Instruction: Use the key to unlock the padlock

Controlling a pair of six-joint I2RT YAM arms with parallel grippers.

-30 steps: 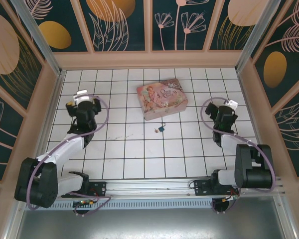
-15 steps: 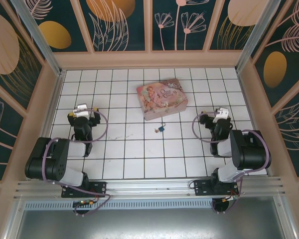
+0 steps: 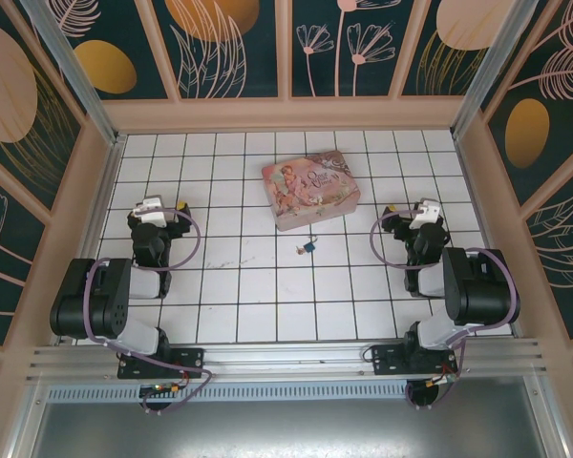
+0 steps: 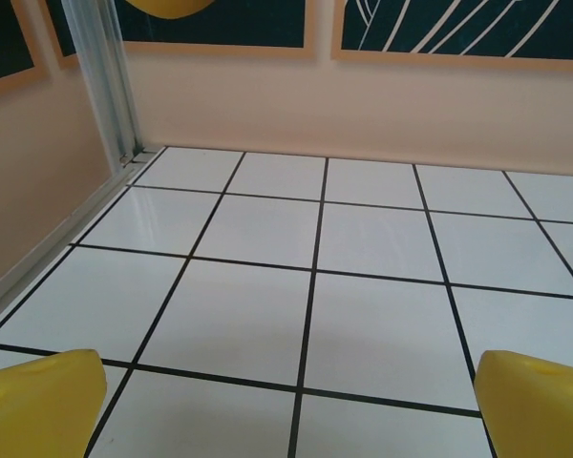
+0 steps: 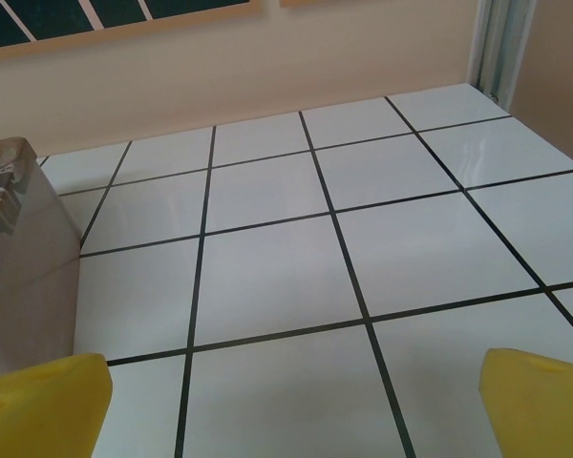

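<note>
**Centrally placed padlock and key; both hands open and well apart from them**

Top view. The padlock [image 3: 310, 246], a tiny bluish-grey item, lies on the white tiled table [image 3: 248, 286] near the middle, just in front of the near edge of a pink illustrated tin box [image 3: 309, 189]. The key [image 3: 300, 251], a thin reddish-brown sliver, lies just beside the padlock on its left; at this size it cannot be told whether the two touch. The left hand [image 3: 158, 214] sits over the left part of the table, its arm folded back on itself toward the base. The right hand [image 3: 415, 214] sits in a mirrored pose over the right part. Each hand is well apart from the padlock and key, which lie between them, and neither touches the tin box.

Left wrist view. The left hand [image 4: 286, 410] has its yellow fingertips [image 4: 38, 405] at opposite lower corners of the frame, jaws spread wide with nothing between them but bare tiles. A metal corner post [image 4: 100, 81] and a beige wall [image 4: 363, 105] stand beyond.

Right wrist view. The right hand [image 5: 286, 405] is likewise spread wide and empty, yellow fingertips [image 5: 540, 405] at the lower corners. A side of the tin box [image 5: 19, 258] appears at the left edge.
</note>
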